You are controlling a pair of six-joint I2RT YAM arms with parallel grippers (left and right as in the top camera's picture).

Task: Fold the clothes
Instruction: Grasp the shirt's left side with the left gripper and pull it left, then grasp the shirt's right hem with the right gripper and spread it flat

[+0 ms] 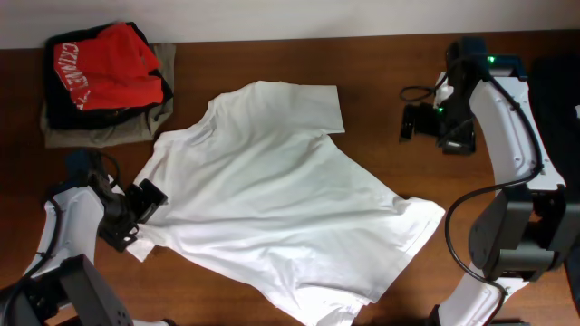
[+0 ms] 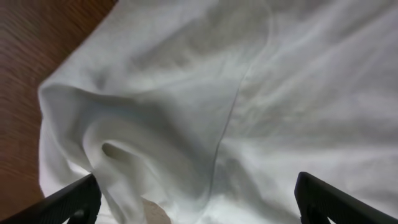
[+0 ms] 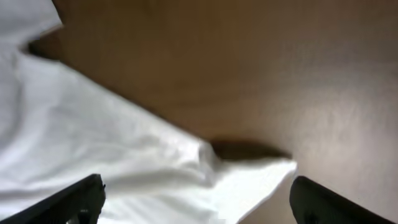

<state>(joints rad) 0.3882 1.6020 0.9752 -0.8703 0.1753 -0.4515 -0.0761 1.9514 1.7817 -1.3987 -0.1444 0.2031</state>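
The clothes, a plain white T-shirt (image 1: 272, 190), lie spread slantwise over the middle of the brown table (image 1: 399, 54). My left gripper (image 1: 147, 203) is at the shirt's left edge, low over a bunched sleeve fold (image 2: 118, 143). In the left wrist view the left gripper (image 2: 196, 208) is open, with its black fingers (image 2: 74, 199) wide apart and loose fabric lying between them. My right gripper (image 1: 411, 122) hovers over bare table to the right of the shirt. It (image 3: 196, 205) is open too, and a shirt corner (image 3: 249, 177) shows below it, untouched.
A pile of other garments sits at the back left, with a red one with white lettering (image 1: 109, 63) on top of a black one (image 1: 63, 109) and an olive one (image 1: 100, 131). Something dark (image 1: 557, 91) lies at the right edge.
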